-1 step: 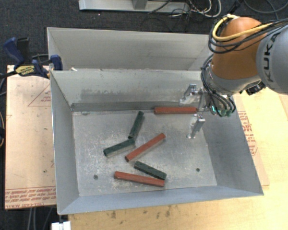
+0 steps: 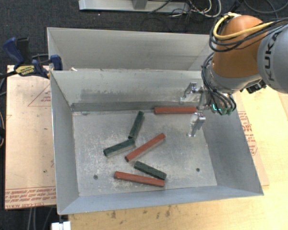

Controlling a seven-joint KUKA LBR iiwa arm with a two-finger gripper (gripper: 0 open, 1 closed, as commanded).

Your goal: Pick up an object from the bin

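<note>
My claw (image 2: 195,108) hangs spread apart, seemingly astride the right end of the red-brown bar (image 2: 173,110); nothing is lifted yet, so closing and raising remain.

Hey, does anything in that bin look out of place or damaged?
Nothing stands out. Five red and green bars lie scattered flat on the bin floor, none broken. A sixth, red bar lies along the back wall, one end by the open gripper.
</note>
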